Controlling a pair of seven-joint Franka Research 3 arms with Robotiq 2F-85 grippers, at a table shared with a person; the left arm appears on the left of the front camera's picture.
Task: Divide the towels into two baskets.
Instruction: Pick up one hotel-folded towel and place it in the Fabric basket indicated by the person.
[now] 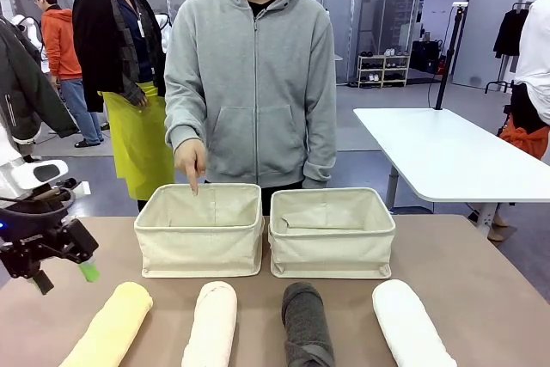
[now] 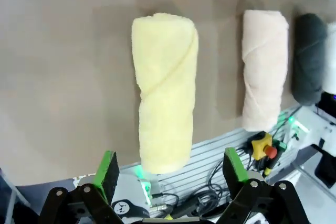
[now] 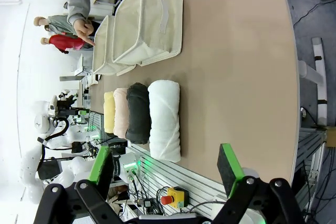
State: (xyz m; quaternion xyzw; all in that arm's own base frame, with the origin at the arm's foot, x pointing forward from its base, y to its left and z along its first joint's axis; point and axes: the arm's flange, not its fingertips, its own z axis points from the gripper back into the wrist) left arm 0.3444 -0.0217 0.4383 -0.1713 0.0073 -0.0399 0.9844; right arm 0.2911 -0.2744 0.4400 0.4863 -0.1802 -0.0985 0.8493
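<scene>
Four rolled towels lie in a row near the table's front edge: pale yellow (image 1: 110, 326), cream (image 1: 211, 324), dark grey (image 1: 306, 324) and white (image 1: 411, 324). Behind them stand two cream canvas baskets, left (image 1: 199, 229) and right (image 1: 332, 231), both with nothing in them. A person's hand (image 1: 191, 163) points a finger down into the left basket. My left gripper (image 1: 62, 274) hovers open left of the yellow towel (image 2: 165, 90), which lies between its fingers in the left wrist view. My right gripper (image 3: 167, 169) is open above the table's near edge, by the white towel (image 3: 165, 119).
A person in a grey hoodie (image 1: 251, 83) stands at the far side behind the baskets. A white table (image 1: 447, 156) stands farther off at the right. An emergency stop button (image 2: 265, 148) and cables sit below the table's front edge. Bare tabletop (image 3: 236, 61) stretches right of the white towel.
</scene>
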